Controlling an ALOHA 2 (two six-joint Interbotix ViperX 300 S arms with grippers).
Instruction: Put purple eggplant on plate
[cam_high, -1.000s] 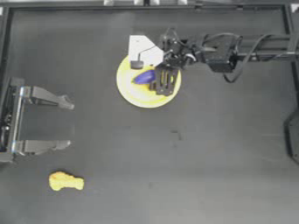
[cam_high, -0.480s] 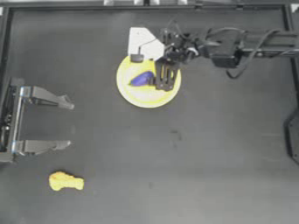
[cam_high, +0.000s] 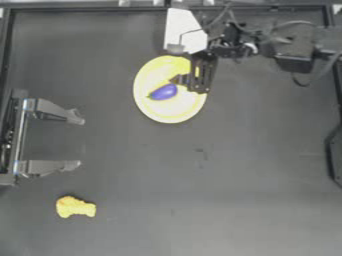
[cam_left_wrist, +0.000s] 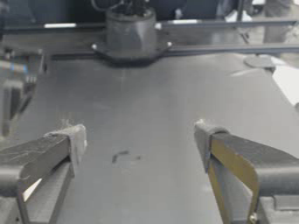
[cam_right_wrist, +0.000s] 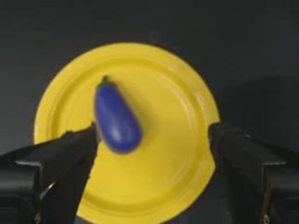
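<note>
Item: small glossy blue-purple egg-shaped toy eggplant (cam_high: 163, 92) with a green stem tip. We find it lying on its side on the round flat yellow plate (cam_high: 152, 111), near the plate's middle, free of any grip.

Item: the yellow plate. It sits on the dark table (cam_high: 220, 190) toward the far edge.

Item: right gripper (cam_high: 195, 75). It hangs over the plate's right part, jaws spread wide and holding nothing; in the right wrist view the eggplant (cam_right_wrist: 116, 116) lies between them, close to one jaw. Whether that jaw brushes the toy we cannot say for sure, as the overlap may be only the viewing angle.

Item: left gripper (cam_high: 75, 141). Parked at the left edge of the table, jaws parted and empty.

Item: lumpy orange-yellow piece (cam_high: 75, 206). It lies near the front left corner, well apart from everything else.

Step in hand, as we judge it: placement looks done, release made. The next move calls for lifting the right gripper straight up and clear, without nudging the eggplant, which could roll off the shallow rim.
</note>
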